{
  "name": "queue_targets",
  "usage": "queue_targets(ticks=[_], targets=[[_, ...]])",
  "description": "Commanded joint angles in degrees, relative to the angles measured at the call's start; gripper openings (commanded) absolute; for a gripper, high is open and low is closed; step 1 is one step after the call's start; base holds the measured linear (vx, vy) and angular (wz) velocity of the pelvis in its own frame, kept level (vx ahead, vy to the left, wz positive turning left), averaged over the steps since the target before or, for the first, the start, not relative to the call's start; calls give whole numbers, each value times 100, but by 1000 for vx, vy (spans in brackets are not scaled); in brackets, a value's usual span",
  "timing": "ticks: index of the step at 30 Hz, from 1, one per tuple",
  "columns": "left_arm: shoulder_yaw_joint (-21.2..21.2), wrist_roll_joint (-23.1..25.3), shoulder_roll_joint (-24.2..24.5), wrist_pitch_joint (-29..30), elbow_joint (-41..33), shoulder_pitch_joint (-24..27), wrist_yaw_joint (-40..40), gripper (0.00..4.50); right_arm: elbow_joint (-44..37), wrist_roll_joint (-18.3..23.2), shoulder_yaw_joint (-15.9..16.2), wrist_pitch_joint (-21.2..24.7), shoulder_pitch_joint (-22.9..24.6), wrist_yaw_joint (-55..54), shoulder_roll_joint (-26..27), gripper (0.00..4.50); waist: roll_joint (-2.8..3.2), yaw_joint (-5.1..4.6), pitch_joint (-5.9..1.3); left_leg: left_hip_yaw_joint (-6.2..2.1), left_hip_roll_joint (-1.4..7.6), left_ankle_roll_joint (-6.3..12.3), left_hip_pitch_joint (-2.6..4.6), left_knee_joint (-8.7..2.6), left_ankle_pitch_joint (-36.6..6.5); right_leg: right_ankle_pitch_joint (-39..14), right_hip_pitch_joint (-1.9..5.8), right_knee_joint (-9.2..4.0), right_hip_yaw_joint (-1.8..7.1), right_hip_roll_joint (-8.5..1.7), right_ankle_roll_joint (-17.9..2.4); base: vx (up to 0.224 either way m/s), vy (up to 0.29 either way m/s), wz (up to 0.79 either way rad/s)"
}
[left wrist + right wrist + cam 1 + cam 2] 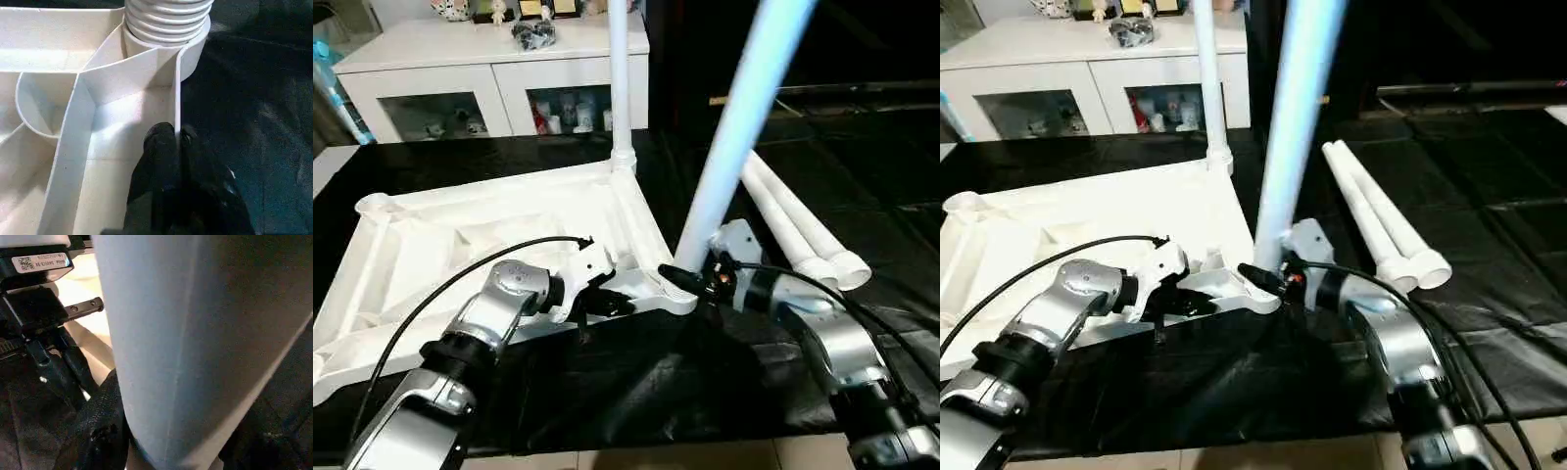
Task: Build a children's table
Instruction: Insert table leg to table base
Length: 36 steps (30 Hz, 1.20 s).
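The white table top [460,245] lies upside down on the black cloth, ribs up. One leg [619,78] stands upright in its far right corner socket. My left gripper [607,299] is shut on the top's thin side wall beside the near right corner socket [195,49]; its fingers [161,156] pinch that wall. My right gripper [700,279] is shut on a second leg [744,108], which leans to the right. That leg's ribbed lower end [166,19] sits in the near right socket. In the right wrist view the held leg [195,347] stands between the fingers.
Two loose legs [793,225] lie side by side on the cloth, right of the held leg. A white cabinet with glass doors [489,69] stands behind the table. The work table's front edge [636,452] runs just below my forearms.
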Motion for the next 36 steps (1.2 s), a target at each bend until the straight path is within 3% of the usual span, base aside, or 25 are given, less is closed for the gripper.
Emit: queue_targets(ticks=[1, 5, 10, 14, 17, 20, 26, 31, 36], targets=[[246, -135, 37, -53, -204, -2, 139, 0, 351, -52, 358, 158, 183, 326, 61, 193, -151, -9, -332, -40, 139, 419, 12, -397, -1013, -2121, 311, -468, 301, -362, -697, 0, 0, 0], [125, -128, 132, -167, -372, 62, -150, 0, 558, 14, 370, 15, 67, 646, 91, 193, -148, -28, -340, -34, 140, 431, 4, -397, -982, -1890, 315, -448, 312, -358, -776, 0, 0, 0], [-212, 2, 298, -309, -550, 48, -733, 0, 993, -152, 757, -298, -101, 1507, -41, 193, -98, -12, -332, -40, 172, 423, 22, -413, -1071, -1650, 299, -422, 318, -345, -939, 0, 0, 0], [-365, 98, 291, -313, -460, -98, -913, 0, 1105, -249, 974, -337, -131, 1916, -103, 193, -128, -18, -296, -40, 165, 358, 43, -444, -1383, -1893, 303, -460, 316, -338, -914, 0, 0, 0], [-420, 149, 305, -334, -434, -144, -994, 0, 1147, -286, 1040, -364, -128, 2052, -112, 193, -147, -30, -244, -42, 158, 296, 90, -469, -1711, -2413, 286, -530, 315, -354, -797, 0, 0, 0], [-446, 174, 310, -364, -390, -184, -1085, 0, 1228, -274, 1054, -387, -131, 2182, -78, 193, -159, -49, -203, -60, 151, 236, 138, -497, -1964, -2847, 269, -589, 306, -356, -677, 0, 0, 0], [-461, 164, 312, -336, -364, -207, -1131, 0, 1256, -264, 1060, -427, -81, 2192, 9, 193, -155, -51, -202, -75, 167, 234, 124, -522, -1927, -2670, 277, -568, 319, -356, -727, 0, 0, 0], [-431, 190, 295, -303, -349, -186, -1110, 0, 1275, -257, 1015, -457, -78, 2098, 79, 193, -140, -58, -186, -78, 154, 218, 136, -534, -2030, -2864, 268, -596, 317, -363, -684, 0, 0, 0], [-153, 64, 197, -33, -311, -155, -731, 0, 1462, -237, 673, -472, -116, 1452, 303, 193, -147, -106, -142, -93, 122, 135, 210, -548, -2365, -3457, 228, -690, 280, -367, -499, 0, 0, 0]])
